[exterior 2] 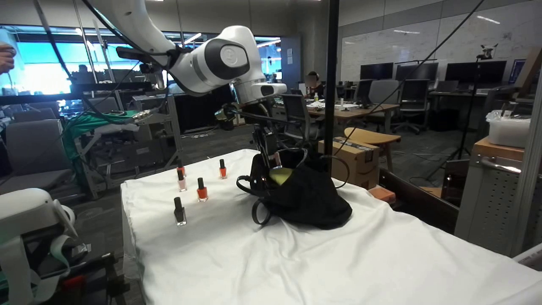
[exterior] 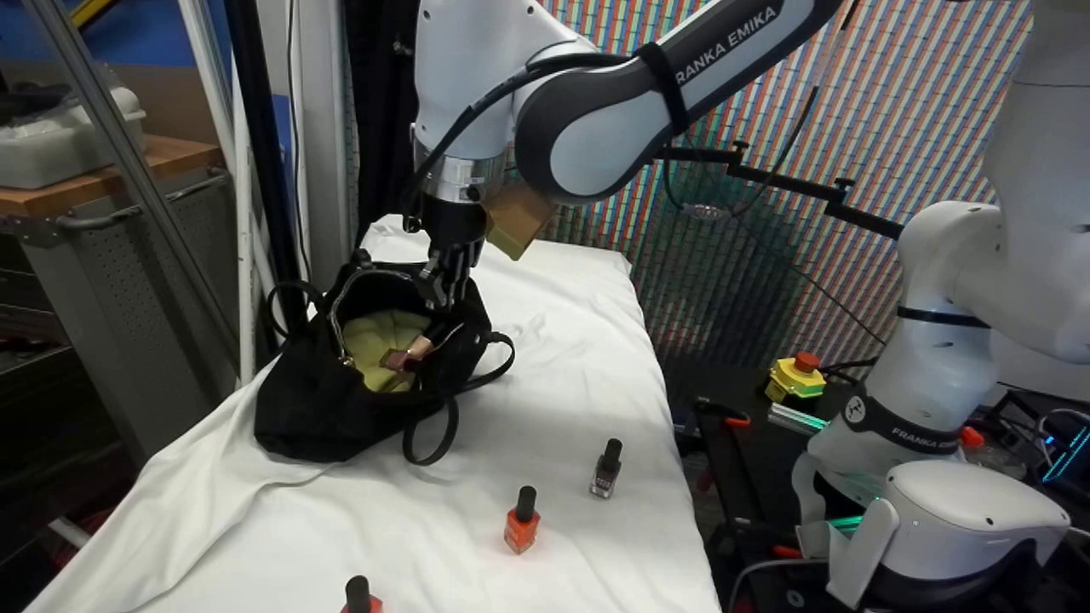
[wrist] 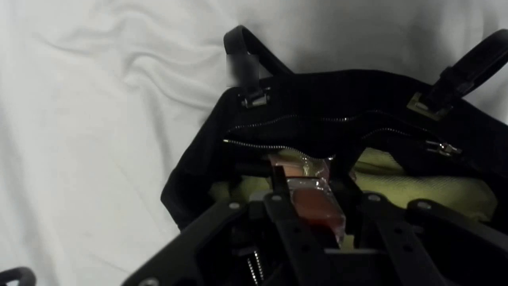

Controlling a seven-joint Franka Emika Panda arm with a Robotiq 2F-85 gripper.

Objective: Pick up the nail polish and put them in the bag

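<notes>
At the mouth of the black bag [exterior 2: 313, 199], the hand [wrist: 312, 180] points downward, and in the wrist view a red nail polish bottle [wrist: 317, 210] sits between its fingers, above the yellow-green lining [wrist: 428, 186]. The long axis of this bottle seems to run along the fingers, with its clear base toward the fingertips; therefore I judge that the next move asks only for a little lowering and a release. The fingers stand close against both sides of the bottle, so the hand appears to be gripping it. Just beyond the fingertips, a paler bottle [wrist: 291, 170] seems to lie inside the bag; whether the two bottles touch, I cannot tell. Well apart from the hand, in an exterior view, five other bottles [exterior 2: 202, 195] stand upright on the white-covered desk [exterior 2: 296, 262].
</notes>
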